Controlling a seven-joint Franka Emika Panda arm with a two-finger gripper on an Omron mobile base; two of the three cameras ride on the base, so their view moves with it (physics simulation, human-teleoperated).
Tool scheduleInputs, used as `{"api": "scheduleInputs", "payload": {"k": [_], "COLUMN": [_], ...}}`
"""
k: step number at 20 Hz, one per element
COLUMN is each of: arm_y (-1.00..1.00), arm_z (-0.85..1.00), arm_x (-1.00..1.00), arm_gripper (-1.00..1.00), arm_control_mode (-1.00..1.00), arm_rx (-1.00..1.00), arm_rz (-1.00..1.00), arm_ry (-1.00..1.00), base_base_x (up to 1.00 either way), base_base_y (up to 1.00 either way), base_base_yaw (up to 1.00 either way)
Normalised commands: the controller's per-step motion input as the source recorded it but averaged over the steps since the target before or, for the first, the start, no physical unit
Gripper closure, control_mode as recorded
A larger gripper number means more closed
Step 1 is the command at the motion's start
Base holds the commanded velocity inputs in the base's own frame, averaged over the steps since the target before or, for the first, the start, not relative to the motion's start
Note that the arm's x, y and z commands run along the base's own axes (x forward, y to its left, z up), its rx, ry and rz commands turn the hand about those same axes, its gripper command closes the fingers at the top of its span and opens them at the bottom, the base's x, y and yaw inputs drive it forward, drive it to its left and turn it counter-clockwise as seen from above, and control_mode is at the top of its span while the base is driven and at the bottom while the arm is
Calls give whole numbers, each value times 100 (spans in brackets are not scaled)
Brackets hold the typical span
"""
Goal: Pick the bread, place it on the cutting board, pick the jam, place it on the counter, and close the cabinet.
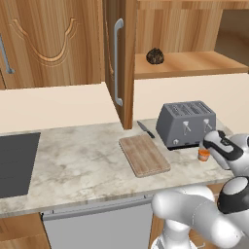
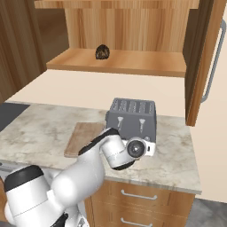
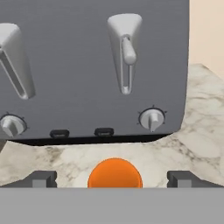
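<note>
Cabinet (image 1: 114, 63): one, and I see its door standing open, handle toward me.
Counter (image 1: 82, 165): one long marbled top carrying everything below.
Toaster (image 1: 187, 124): one, right behind my working spot; I judge I should back off without brushing its front.
Cutting board (image 1: 144, 154): one, bare, just left of the toaster; a knife (image 1: 145, 129) lies behind it.
Bread (image 1: 155, 56): one dark lump, on the cabinet shelf, not yet on the board.
Jam (image 3: 115, 173): one orange jar, standing on the counter in front of the toaster, between my fingertips (image 3: 41, 178).
Jaws (image 3: 115, 179): spread wide on either side of the jar, gripping nothing.
Step in hand: I reckon I should lift straight up so the jar stays upright, then go for the bread.
</note>
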Motion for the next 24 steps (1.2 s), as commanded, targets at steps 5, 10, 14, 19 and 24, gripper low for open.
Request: {"api": "scheduleInputs", "payload": {"k": [5, 10, 14, 19, 24], "arm_y": [1, 1, 8, 15, 16], "arm_z": [21, 20, 20, 24, 23], "arm_x": [-5, 0, 0, 0, 0], "arm_gripper": [-100, -100, -100, -100, -100], "arm_control_mode": [-100, -100, -100, -100, -100], "arm_rx": [0, 0, 0, 0, 0], "arm_rz": [0, 0, 0, 0, 0], "arm_ry": [0, 0, 0, 0, 0], "base_base_x": [0, 0, 0, 0, 0], "base_base_y": [0, 0, 0, 0, 0], "base_base_yaw": [0, 0, 0, 0, 0]}}
